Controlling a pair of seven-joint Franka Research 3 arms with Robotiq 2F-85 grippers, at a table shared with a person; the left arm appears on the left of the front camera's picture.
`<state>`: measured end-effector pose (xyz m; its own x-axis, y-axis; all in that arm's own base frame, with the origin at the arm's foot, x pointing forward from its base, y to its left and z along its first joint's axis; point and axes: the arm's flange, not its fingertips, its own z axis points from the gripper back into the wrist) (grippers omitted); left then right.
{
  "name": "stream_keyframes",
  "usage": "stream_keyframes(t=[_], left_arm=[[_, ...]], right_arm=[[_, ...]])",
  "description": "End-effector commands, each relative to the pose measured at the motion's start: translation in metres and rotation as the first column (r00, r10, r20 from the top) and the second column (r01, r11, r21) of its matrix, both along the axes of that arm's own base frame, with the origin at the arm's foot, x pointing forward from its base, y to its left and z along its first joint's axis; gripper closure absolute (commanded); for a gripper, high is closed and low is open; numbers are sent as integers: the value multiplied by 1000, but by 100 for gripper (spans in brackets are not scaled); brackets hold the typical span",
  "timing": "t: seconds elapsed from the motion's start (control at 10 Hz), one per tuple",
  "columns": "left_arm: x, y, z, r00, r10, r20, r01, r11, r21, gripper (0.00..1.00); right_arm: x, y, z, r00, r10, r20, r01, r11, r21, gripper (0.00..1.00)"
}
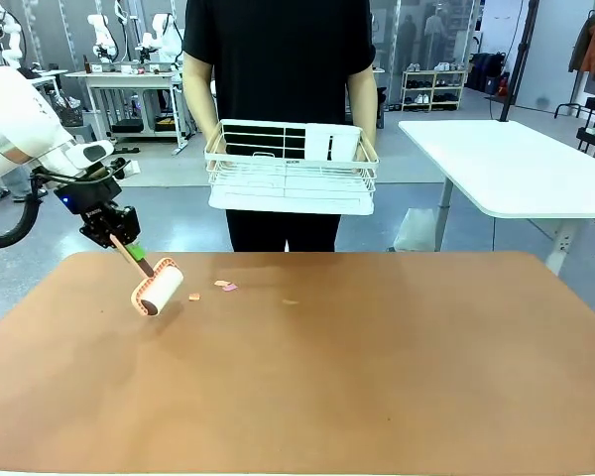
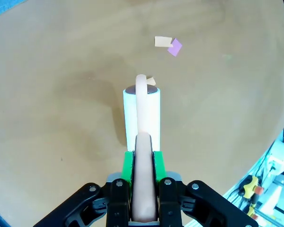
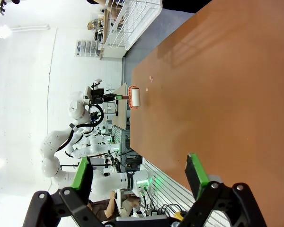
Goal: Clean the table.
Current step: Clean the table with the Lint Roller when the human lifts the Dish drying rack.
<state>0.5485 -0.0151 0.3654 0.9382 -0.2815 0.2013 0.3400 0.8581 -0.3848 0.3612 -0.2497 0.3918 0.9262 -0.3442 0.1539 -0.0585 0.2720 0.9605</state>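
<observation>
With our left gripper (image 1: pixel 119 241) pinching the handle of the lint roller (image 1: pixel 159 286) at the far left of the table (image 1: pixel 397 377) and our right gripper (image 3: pixel 139 172) spread empty, we should press it flat and roll right over the paper scraps (image 1: pixel 225 286) nearby.

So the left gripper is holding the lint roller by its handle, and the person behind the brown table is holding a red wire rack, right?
Not quite. The wire rack the person holds is white, not red; the front view shows it. The rest is right: the left gripper holds the lint roller by its handle, and the person stands behind the brown table.
</observation>
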Motion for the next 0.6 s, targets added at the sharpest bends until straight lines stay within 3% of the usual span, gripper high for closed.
stream_keyframes(t=[0.0,0.2,0.5], left_arm=[[31,-7,0,999,51,-5,-51,999,-7,79],[57,-6,-4,993,112,-22,-113,994,-9,79],[71,-1,-10,986,160,-54,-161,987,-5,79]], right_arm=[[-1,1,2,1000,1,10,-1,1000,6,0],[-1,1,2,1000,1,10,-1,1000,6,0],[-1,1,2,1000,1,10,-1,1000,6,0]])
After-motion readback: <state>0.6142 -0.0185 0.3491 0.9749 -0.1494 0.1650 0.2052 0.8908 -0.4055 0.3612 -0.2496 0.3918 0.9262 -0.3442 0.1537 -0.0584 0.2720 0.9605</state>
